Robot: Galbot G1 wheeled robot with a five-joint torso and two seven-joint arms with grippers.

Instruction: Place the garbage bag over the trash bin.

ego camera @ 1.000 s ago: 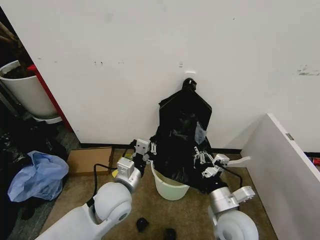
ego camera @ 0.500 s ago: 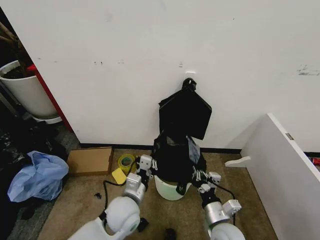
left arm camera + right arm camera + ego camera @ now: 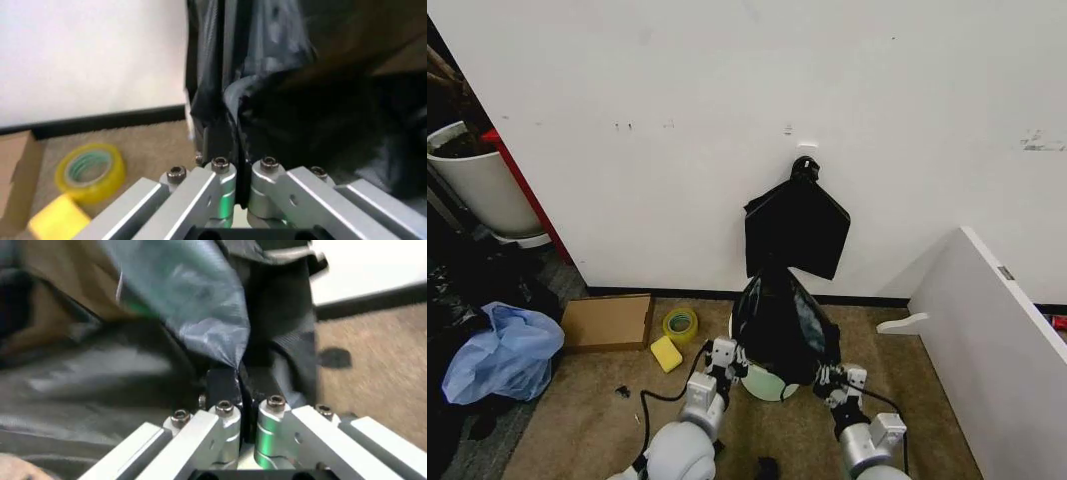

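The glossy black plastic garbage bag (image 3: 779, 318) drapes the small round white bin (image 3: 765, 383), pinched between the left gripper (image 3: 726, 356) and right gripper (image 3: 837, 378), each clamping a lower edge.

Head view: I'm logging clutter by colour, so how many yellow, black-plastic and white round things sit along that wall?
Yellow: 2, tape roll, sponge
Black plastic: 2, garbage bag, hanging bundle
White round: 2, trash bin, tub
Total: 6

Head overlooking; wrists close on garbage bag (image 3: 782, 320)

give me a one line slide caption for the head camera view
Both pincers, left pincer and right pincer, grip the black garbage bag draped over the white trash bin by the wall.
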